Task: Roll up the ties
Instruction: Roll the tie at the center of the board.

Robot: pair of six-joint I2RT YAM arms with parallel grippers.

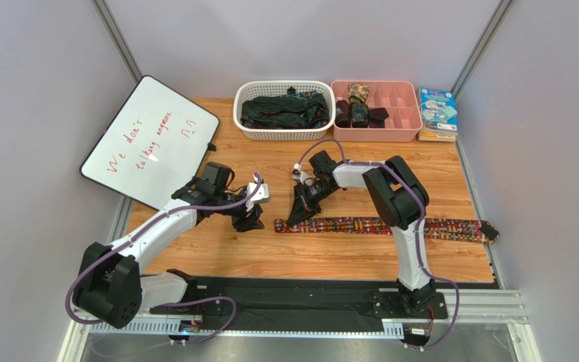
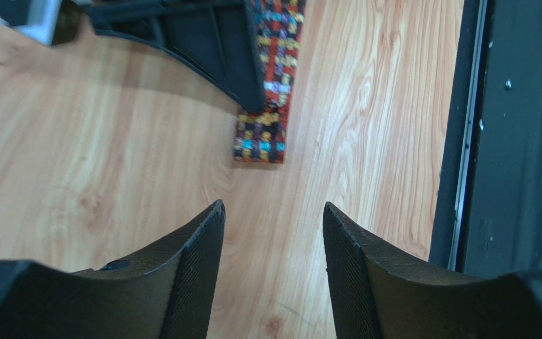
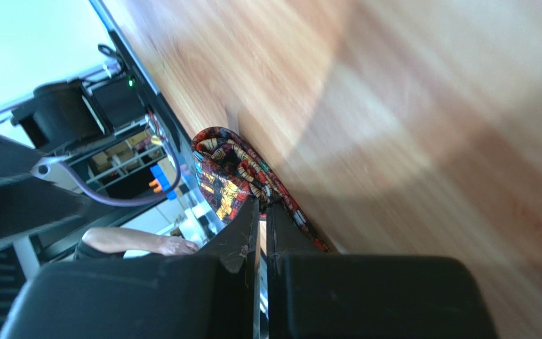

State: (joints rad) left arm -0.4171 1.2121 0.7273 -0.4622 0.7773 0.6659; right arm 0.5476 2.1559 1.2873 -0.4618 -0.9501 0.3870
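The patterned red-orange-yellow tie (image 1: 391, 226) lies flat across the table, its narrow end at the left. My right gripper (image 1: 300, 213) is shut on that narrow end. In the right wrist view the jaws (image 3: 262, 205) are pressed together on the tie's fabric (image 3: 228, 166), which curls up at the tips. My left gripper (image 1: 249, 221) is open and empty, just left of the tie's end. In the left wrist view its fingers (image 2: 272, 208) hover over bare wood, short of the tie end (image 2: 261, 138).
A white basket (image 1: 285, 134) at the back holds dark unrolled ties (image 1: 283, 111). A pink divided tray (image 1: 402, 113) beside it holds rolled coils, one camouflage (image 1: 358, 94). A whiteboard (image 1: 149, 143) leans at the left. A booklet (image 1: 437, 111) lies at the back right.
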